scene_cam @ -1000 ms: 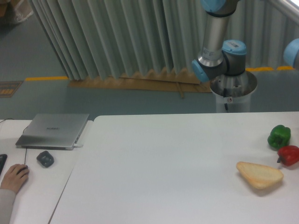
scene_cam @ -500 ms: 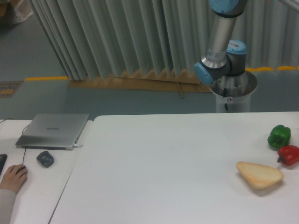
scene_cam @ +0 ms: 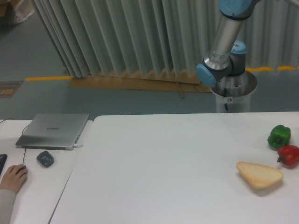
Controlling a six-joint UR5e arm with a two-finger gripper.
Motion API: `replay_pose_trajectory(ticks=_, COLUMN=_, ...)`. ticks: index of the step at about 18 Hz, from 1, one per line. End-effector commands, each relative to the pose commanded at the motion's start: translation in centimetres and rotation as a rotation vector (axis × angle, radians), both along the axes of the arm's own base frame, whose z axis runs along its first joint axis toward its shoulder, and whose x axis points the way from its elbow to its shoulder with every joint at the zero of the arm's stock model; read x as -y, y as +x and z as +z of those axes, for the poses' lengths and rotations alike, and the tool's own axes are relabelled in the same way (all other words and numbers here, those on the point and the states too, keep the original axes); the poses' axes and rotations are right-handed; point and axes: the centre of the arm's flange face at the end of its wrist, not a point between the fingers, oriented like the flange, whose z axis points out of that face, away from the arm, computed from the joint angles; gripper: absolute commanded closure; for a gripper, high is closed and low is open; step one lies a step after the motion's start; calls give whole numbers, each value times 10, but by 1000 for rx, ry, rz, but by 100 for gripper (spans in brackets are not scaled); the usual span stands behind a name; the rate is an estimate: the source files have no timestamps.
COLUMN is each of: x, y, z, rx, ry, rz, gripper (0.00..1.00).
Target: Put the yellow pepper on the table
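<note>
The white table (scene_cam: 159,163) runs from its rounded back-left corner to the right border of the view, and most of its surface from the left edge to past the middle is bare. Three things sit near the right edge: a green pepper (scene_cam: 279,136) farthest back, a red pepper (scene_cam: 288,155) just in front of it and almost touching, and a tan bread wedge (scene_cam: 259,174) nearer the front, close to the red pepper. The yellow pepper is not in view anywhere.

Behind the back edge, the arm (scene_cam: 223,46) rises from its base and leaves the top of the view; the gripper is out of view, so whether its fingers are apart or together cannot be seen.

Left of the table, a smaller desk (scene_cam: 28,186) carries a closed laptop (scene_cam: 53,130), a dark small object (scene_cam: 45,158), and a person's hand (scene_cam: 14,176) at its front left edge.
</note>
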Motion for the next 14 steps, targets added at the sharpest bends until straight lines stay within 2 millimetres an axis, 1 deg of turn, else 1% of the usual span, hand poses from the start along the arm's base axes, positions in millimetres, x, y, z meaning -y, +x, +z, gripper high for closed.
replay_pose_trajectory(ticks=2, x=9, y=-7, z=-3, rx=4, ry=1, rz=-10, gripper=0)
replay_pose_trajectory(ticks=4, x=11, y=-11, z=-13, rx=14, ry=-1, rz=-30, gripper=0)
replay_pose_trajectory(ticks=5, x=17, y=-13, z=-18, rx=16, ry=1, rz=-18, gripper=0)
replay_pose_trajectory(ticks=6, x=21, y=-15, z=-19, rx=15, ry=1, rz=-10, gripper=0)
replay_pose_trajectory(ticks=9, x=17, y=-12, z=-25, rx=28, ry=-4, rz=-11, gripper=0)
replay_pose_trajectory(ticks=11, x=16, y=-13, z=-34, rx=41, ry=-8, rz=-11, gripper=0)
replay_pose_trajectory(ticks=14, x=14, y=-7, z=-43, rx=59, ry=-9, rz=11, gripper=0)
